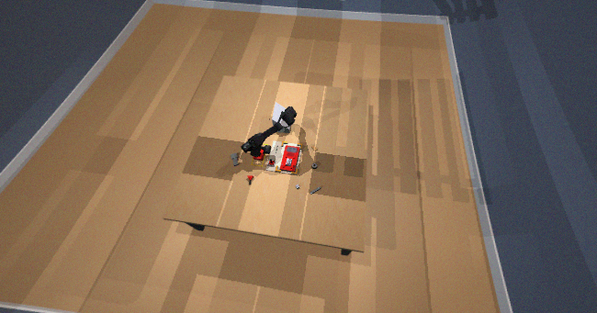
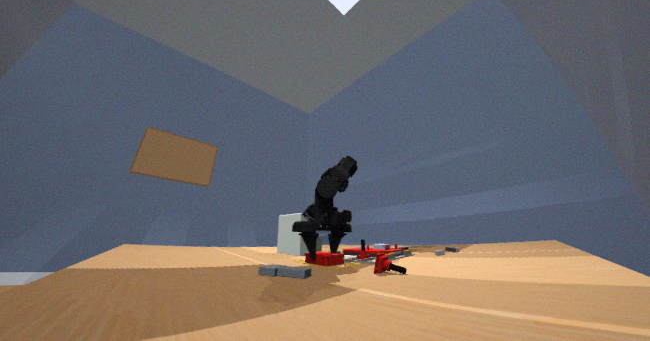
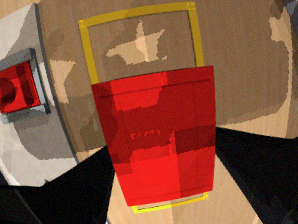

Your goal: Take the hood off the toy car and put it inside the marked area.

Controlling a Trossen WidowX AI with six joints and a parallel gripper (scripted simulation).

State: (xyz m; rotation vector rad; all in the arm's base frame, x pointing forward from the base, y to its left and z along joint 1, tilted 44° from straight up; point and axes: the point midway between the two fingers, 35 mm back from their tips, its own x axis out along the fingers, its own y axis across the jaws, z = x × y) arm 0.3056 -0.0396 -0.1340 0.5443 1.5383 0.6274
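Note:
The hood, a red block (image 1: 258, 157) (image 2: 324, 259) (image 3: 160, 167), is between the fingers of my gripper (image 2: 324, 254) (image 3: 161, 141), which is shut on its two long sides. The hood is very low over the table; whether it touches the table is hard to tell. The marked area, a yellow outline (image 2: 353, 264) (image 3: 200, 47), shows past the hood's far end in the wrist view, with a thin yellow strip at its near end. The hood covers part of the outline. The red toy car (image 1: 289, 157) (image 2: 370, 251) stands to the right of the gripper.
A white plate (image 1: 275, 150) (image 3: 50, 145) with a small red part in a grey holder (image 3: 44, 82) lies left of the hood in the wrist view. A grey part (image 1: 234, 158) (image 2: 294, 272) and a red-and-black part (image 1: 250, 178) (image 2: 382, 264) lie nearby. A pale panel (image 2: 288, 235) stands behind.

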